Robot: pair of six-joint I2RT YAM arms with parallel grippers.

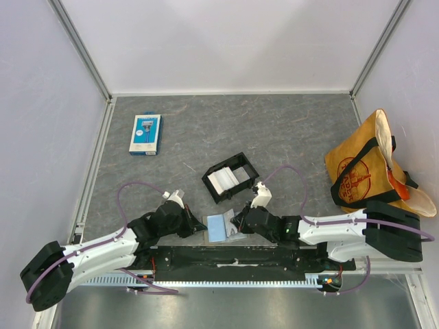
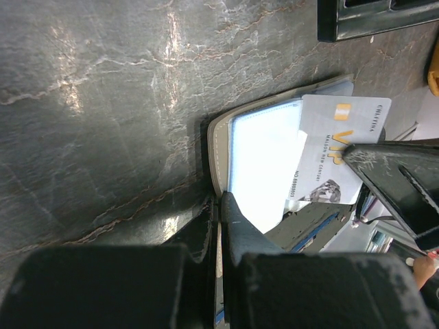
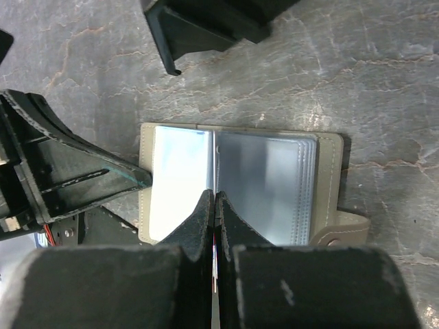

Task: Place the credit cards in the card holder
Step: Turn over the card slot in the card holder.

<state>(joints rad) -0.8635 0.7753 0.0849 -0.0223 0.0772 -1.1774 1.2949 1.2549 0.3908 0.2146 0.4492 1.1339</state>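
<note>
The card holder [image 1: 221, 227] lies open near the front edge between both grippers, its clear pockets [image 3: 274, 185] facing up inside the tan cover. My left gripper [image 2: 221, 199] is shut on the left edge of that cover [image 2: 218, 147]. A white credit card [image 2: 343, 147] printed with VIP stands on edge over the holder's middle fold, and my right gripper [image 3: 215, 195] is shut on it. More white credit cards [image 1: 223, 179] lie in the black tray [image 1: 241, 164] just behind the holder.
A blue-and-white retail pack [image 1: 145, 133] lies at the back left. A tan tote bag [image 1: 363, 164] sits at the right wall. Grey walls enclose the table on three sides. The black tray's corner [image 3: 206, 27] is close above the holder.
</note>
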